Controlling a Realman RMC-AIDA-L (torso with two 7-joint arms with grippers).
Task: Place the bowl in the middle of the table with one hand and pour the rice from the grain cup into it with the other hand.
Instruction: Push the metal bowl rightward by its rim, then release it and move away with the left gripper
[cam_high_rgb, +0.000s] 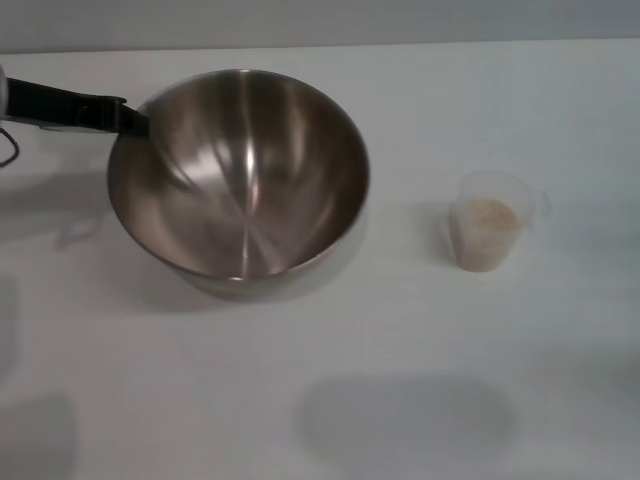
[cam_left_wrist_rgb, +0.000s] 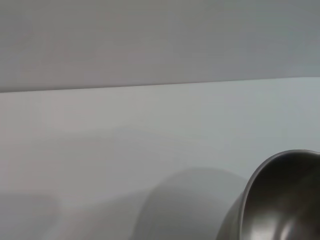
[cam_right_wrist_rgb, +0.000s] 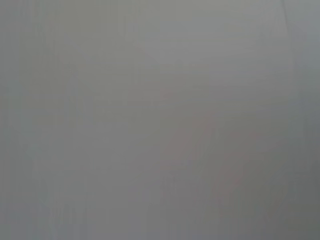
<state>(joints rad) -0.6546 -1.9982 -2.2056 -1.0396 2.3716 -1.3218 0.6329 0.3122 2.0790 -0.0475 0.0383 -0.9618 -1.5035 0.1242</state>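
bowl (cam_high_rgb: 240, 175) pinched at rim by left gripper (cam_high_rgb: 135, 120), tilted; slip risked if grip loosened. grain cup (cam_high_rgb: 490, 232) untouched; right gripper unseen.

No readable text, label, brand, number or sign on anything in view

Open white table (cam_high_rgb: 420, 400) between steel mixing bowl (cam_high_rgb: 240, 170) and grain cup (cam_high_rgb: 490, 232); left gripper (cam_high_rgb: 125, 115) at bowl's left rim.
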